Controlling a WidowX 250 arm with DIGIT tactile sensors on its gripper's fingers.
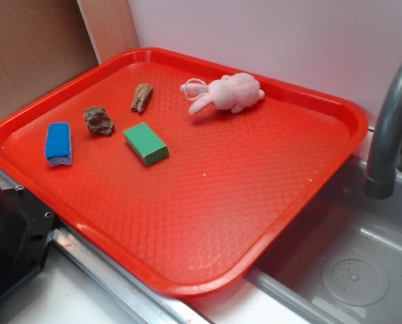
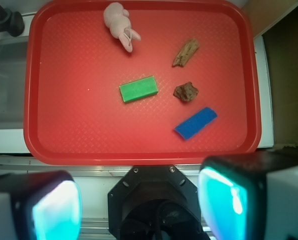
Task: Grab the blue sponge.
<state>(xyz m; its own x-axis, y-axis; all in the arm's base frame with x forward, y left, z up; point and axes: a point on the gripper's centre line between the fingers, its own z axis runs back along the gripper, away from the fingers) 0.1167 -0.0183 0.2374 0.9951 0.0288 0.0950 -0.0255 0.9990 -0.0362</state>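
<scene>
The blue sponge [image 1: 59, 143] lies flat near the left edge of the red tray [image 1: 208, 223], blue top over a pale layer. From the wrist view the blue sponge [image 2: 196, 123] sits at the tray's lower right, well away from my gripper [image 2: 144, 205]. My gripper hangs high above the tray's near rim, open, its two teal-lit fingers [image 2: 56, 210] wide apart with nothing between them. The gripper does not show in the exterior view.
On the red tray [image 2: 64, 135] also lie a green block [image 2: 138, 89], a brown rock [image 2: 186, 92], a piece of wood [image 2: 185, 52] and a pink plush bunny [image 2: 120, 22]. A grey faucet [image 1: 390, 128] and sink [image 1: 349, 270] stand to the right. The robot base [image 2: 154, 200] is below.
</scene>
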